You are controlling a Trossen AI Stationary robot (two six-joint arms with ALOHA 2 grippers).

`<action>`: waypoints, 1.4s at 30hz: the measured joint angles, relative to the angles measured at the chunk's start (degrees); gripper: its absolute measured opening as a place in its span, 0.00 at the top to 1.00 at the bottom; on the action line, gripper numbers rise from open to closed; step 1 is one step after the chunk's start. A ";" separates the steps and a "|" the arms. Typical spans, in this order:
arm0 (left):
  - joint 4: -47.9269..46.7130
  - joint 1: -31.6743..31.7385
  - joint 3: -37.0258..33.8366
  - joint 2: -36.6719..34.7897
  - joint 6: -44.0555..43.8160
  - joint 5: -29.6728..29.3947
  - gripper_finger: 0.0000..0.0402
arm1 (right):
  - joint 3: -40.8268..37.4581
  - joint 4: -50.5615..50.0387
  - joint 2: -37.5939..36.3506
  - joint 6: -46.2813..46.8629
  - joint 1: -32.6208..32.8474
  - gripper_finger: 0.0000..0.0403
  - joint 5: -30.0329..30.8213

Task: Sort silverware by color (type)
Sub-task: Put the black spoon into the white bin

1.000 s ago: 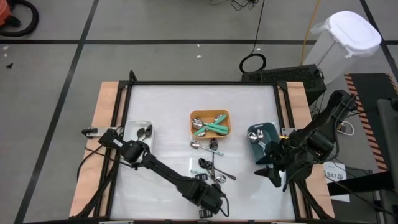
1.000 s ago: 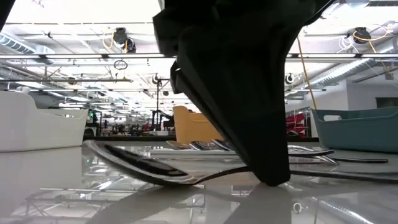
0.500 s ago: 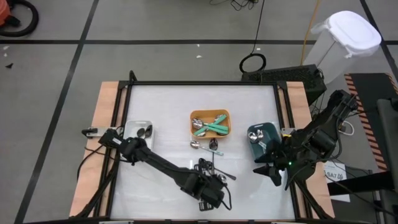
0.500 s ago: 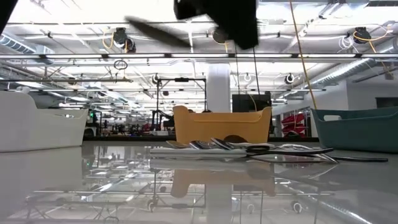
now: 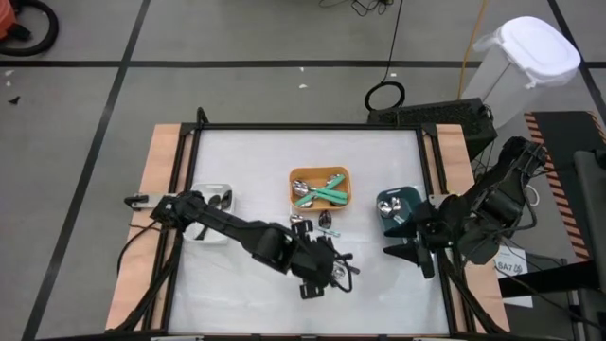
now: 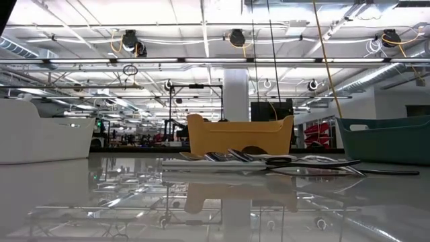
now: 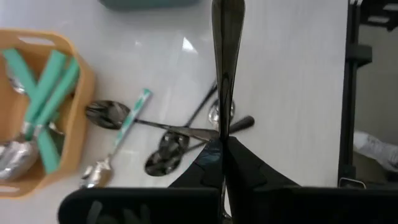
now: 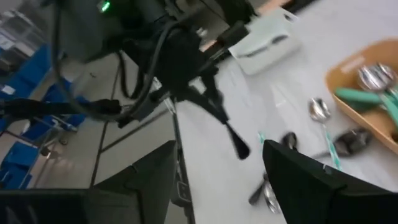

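You were midway: left gripper (image 7: 222, 155) pinched one black utensil (image 7: 224, 56), right gripper (image 8: 217, 180) waited spread, several pieces (image 5: 317, 223) lay unsorted.

Grey tiled floor (image 5: 237, 85) with black lines; white lidded bin (image 5: 525, 57).

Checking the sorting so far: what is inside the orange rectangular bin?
The orange rectangular bin holds teal-handled spoons with shiny silver heads, lying crossed; the left wrist view shows them too. Anything beneath them is covered, and an exact count cannot be told.
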 joint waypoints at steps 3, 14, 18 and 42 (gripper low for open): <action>0.07 0.87 0.05 -1.69 0.53 0.02 1.00 | 0.42 2.73 0.74 -2.95 -0.10 0.42 0.32; -0.80 1.81 0.03 -7.41 2.99 2.94 1.00 | 6.94 3.70 8.84 -7.55 -0.94 0.42 1.02; -3.00 2.37 0.01 -9.49 5.87 5.20 1.00 | 13.39 3.75 13.72 -14.78 -2.46 0.42 0.90; -18.66 2.32 0.03 -29.25 20.67 10.30 1.00 | 38.83 8.21 35.12 -29.10 -18.13 0.42 -0.83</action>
